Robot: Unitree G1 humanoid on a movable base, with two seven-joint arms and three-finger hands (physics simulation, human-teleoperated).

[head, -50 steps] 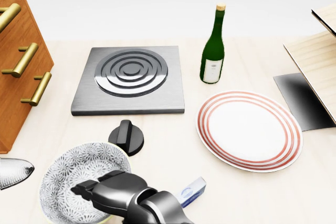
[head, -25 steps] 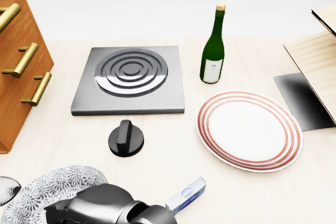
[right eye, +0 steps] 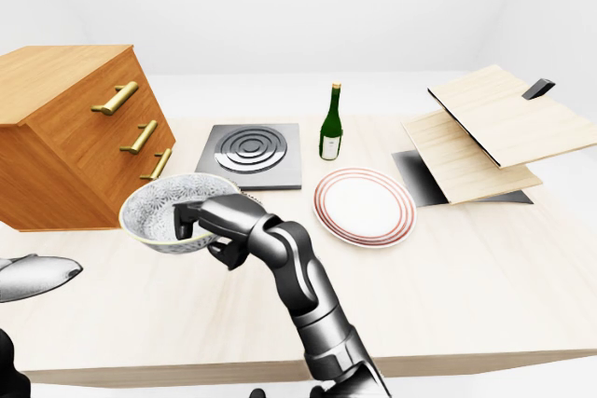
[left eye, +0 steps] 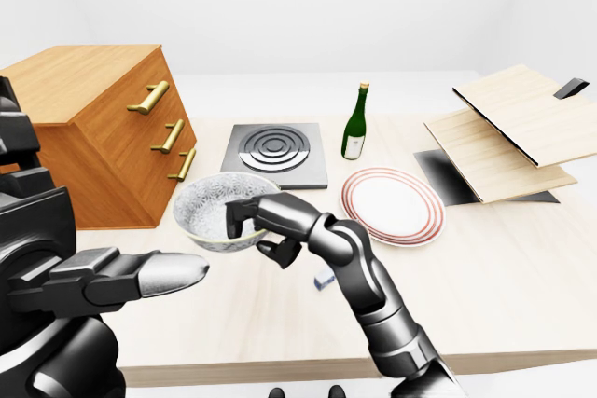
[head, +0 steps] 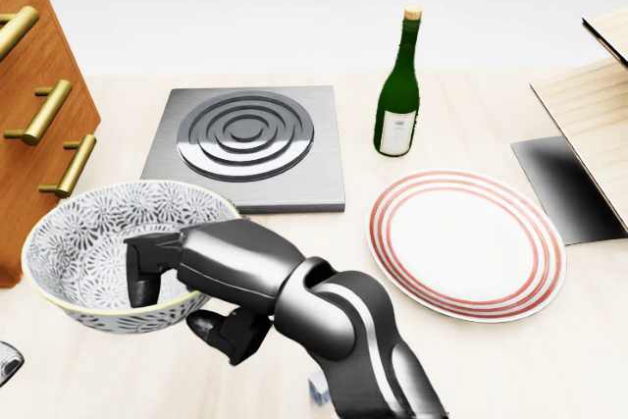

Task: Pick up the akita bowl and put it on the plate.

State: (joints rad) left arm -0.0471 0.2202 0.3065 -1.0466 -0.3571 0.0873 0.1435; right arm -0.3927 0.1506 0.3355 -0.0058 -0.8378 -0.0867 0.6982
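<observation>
The akita bowl (head: 88, 242), white with a grey flower pattern, hangs in the air at the left of the head view, tilted a little. My right hand (head: 182, 301) is shut on its near rim, fingers (head: 147, 267) inside and thumb underneath. The plate (head: 461, 242), white with red rings, lies flat on the table to the right, apart from the bowl and with nothing on it. My left arm's silver end (left eye: 140, 272) hovers low at the left in the left-eye view, touching nothing; its fingers do not show.
A grey stove plate (head: 245, 144) lies above the bowl, and a green wine bottle (head: 397, 95) stands above the plate. A wooden drawer cabinet (head: 29, 115) fills the left. Stacked wooden boards (left eye: 504, 137) lie at the right. A small blue-white box (left eye: 325, 279) lies under my forearm.
My right hand has lifted the bowl off the table, up from the bottom left of the head view. The black knob is now hidden behind hand and bowl.
</observation>
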